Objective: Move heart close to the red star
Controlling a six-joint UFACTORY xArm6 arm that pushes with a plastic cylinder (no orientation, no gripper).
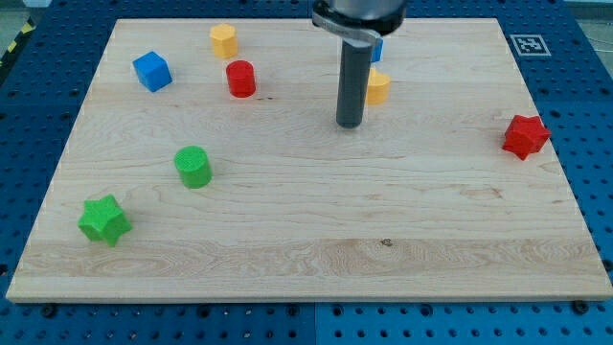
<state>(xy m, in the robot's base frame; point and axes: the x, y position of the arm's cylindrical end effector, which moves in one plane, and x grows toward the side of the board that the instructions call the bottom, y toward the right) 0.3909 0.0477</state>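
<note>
my tip point(350, 124) rests just left of the yellow heart point(378, 86), no gripper to open; next, push it right toward the red star point(525, 135).

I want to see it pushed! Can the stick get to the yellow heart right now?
Probably yes. My tip sits just to the view's left of the yellow heart, half hidden behind the rod, with nothing visible between them.

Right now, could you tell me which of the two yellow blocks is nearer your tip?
The yellow block just to the view's right of my tip; the other yellow block sits far off at the view's top left.
</note>
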